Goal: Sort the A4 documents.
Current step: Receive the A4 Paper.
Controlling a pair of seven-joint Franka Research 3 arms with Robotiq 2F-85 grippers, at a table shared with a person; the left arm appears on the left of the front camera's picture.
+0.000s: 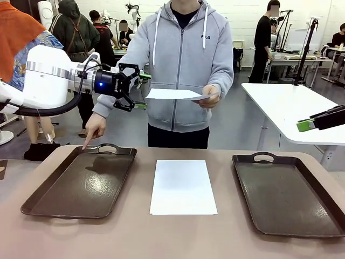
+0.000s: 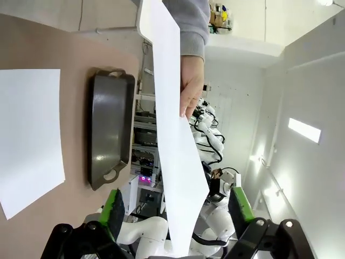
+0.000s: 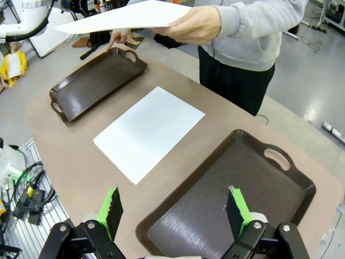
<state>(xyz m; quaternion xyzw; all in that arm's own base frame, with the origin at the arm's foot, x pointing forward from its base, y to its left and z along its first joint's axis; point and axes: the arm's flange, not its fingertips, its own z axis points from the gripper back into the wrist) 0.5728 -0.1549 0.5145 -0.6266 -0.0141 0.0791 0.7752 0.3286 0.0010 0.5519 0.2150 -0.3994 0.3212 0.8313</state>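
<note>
Well, on the table two trays flank a flat sheet. The person offers a held sheet and points a hand at the left tray. The left claw, spread wide, straddles that sheet's edge; best to pinch gently and keep it level. The right claw hangs open over the right tray.

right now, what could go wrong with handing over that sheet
1. The held sheet is pinched at one edge by the person's hand. The open left gripper, jaws either side of it, might crease it or pull before it is released.
2. The other hand points at the left tray rim, possibly in the arm's path.
3. The sheet on the table lies flat and may slide instead of lifting.
</note>
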